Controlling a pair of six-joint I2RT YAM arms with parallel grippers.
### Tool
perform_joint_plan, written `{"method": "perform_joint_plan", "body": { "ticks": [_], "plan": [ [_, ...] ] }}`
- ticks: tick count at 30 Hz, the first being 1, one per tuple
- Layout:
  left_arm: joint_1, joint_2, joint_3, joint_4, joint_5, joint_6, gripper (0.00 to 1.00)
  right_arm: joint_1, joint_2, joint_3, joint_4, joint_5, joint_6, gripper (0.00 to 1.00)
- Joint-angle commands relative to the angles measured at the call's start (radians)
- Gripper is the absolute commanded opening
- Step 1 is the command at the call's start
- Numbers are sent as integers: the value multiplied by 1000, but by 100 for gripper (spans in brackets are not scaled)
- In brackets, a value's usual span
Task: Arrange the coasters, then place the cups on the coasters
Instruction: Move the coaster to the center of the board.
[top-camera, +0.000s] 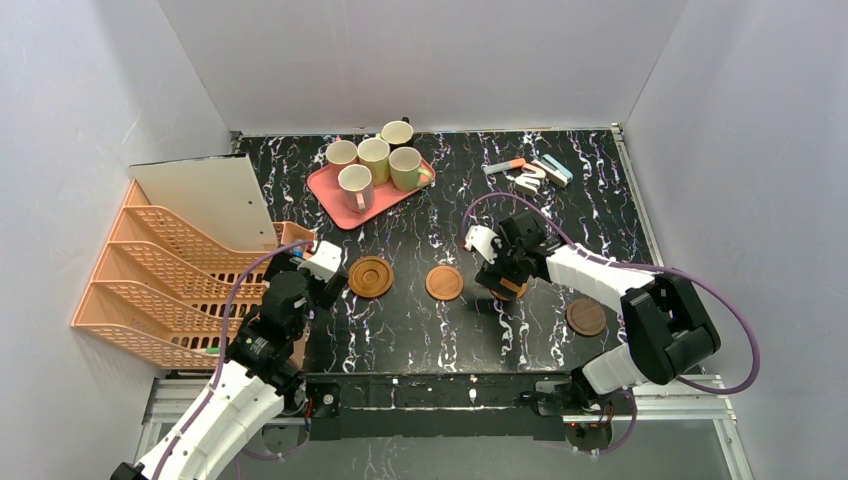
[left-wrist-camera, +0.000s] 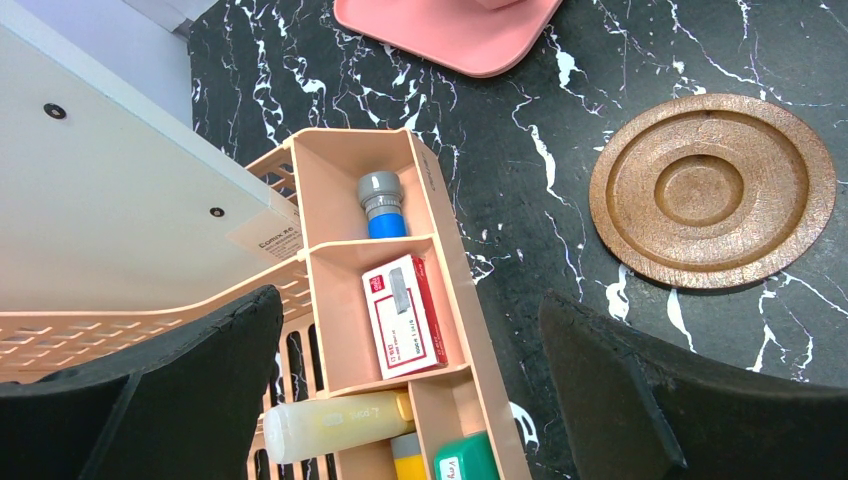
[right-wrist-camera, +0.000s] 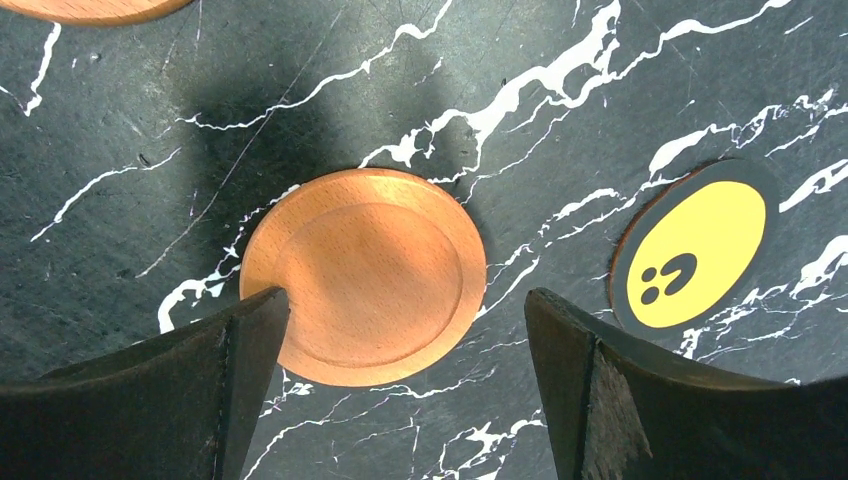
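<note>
The right gripper (right-wrist-camera: 400, 305), jaws wide, hangs over a wooden coaster (right-wrist-camera: 363, 260) mid-bench; the left gripper (left-wrist-camera: 410, 300), equally wide, hovers by the left edge. The cups (top-camera: 355, 185) stand on a tray (top-camera: 335, 207) near the far edge.

Brightly, evenly lit from above. Sharp mid-frame; slightly soft at bottom edges of wrist views. Broad soft shadow on table (right-wrist-camera: 250, 130) just beyond orange coaster (right-wrist-camera: 363, 275); faint sheen there.

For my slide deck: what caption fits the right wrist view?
Open jaws hover over a plain wooden coaster on the black marble table, a yellow-faced disc beside it.
</note>
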Motion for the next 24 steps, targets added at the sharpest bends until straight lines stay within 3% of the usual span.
{"method": "perform_joint_plan", "body": {
  "ticks": [1, 24],
  "plan": [
    [4, -3, -8, 9, 1, -10, 98, 11, 19, -76, -126, 81, -28, 99],
    [6, -4, -8, 8, 4, -10, 98, -73, 2, -66, -207, 125, -105, 99]
  ]
}}
